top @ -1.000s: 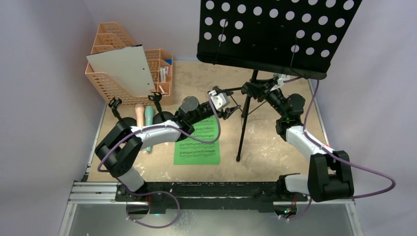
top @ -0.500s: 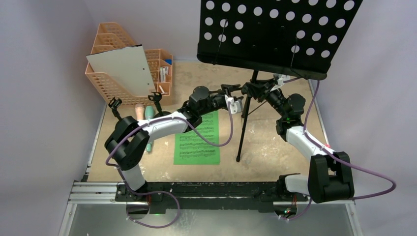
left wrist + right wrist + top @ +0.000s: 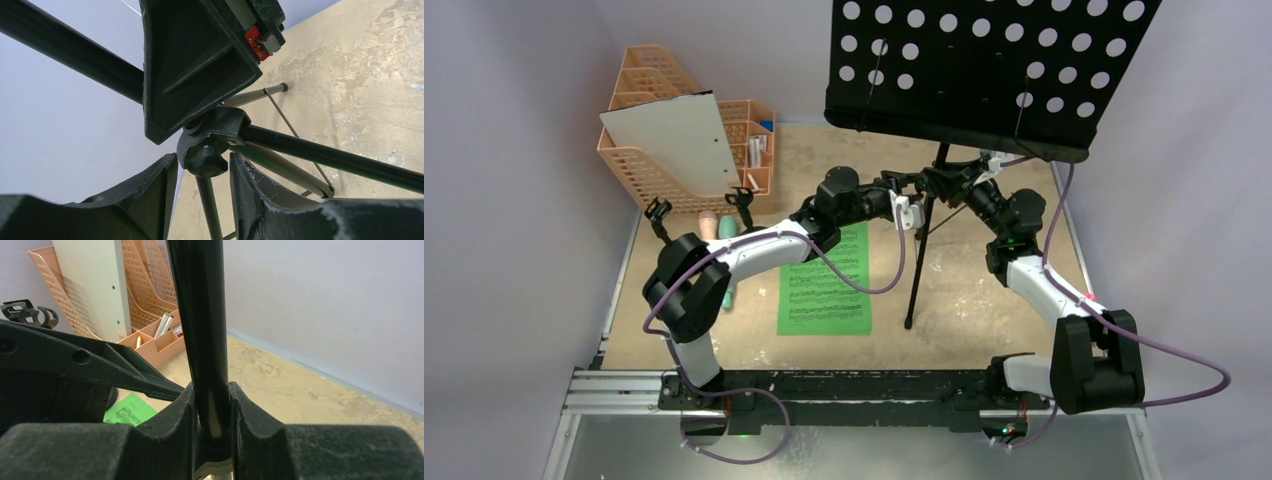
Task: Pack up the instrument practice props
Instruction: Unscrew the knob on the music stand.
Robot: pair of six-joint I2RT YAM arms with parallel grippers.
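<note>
Music stand (image 3: 989, 70) upright at mid-table, tripod legs spread, perforated desk overhead. Right gripper (image 3: 211, 390) pinches its pole (image 3: 200, 330). Left gripper (image 3: 202, 157) straddles the collar knob (image 3: 206, 162), a finger on either side; firm contact cannot be determined. Judged stage: early, stand not yet folded. Left to pack: green sheet music (image 3: 826, 285) beside the stand's feet, and the pink microphone (image 3: 709, 223), mint microphone (image 3: 727, 292) and two holders (image 3: 659, 212) near the orange organizer (image 3: 649, 165).

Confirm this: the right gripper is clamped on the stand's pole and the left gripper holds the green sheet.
Wrong on the left gripper: the left wrist view shows its fingers either side of the stand's knob; the green sheet lies on the table. The right gripper clamps the pole.
</note>
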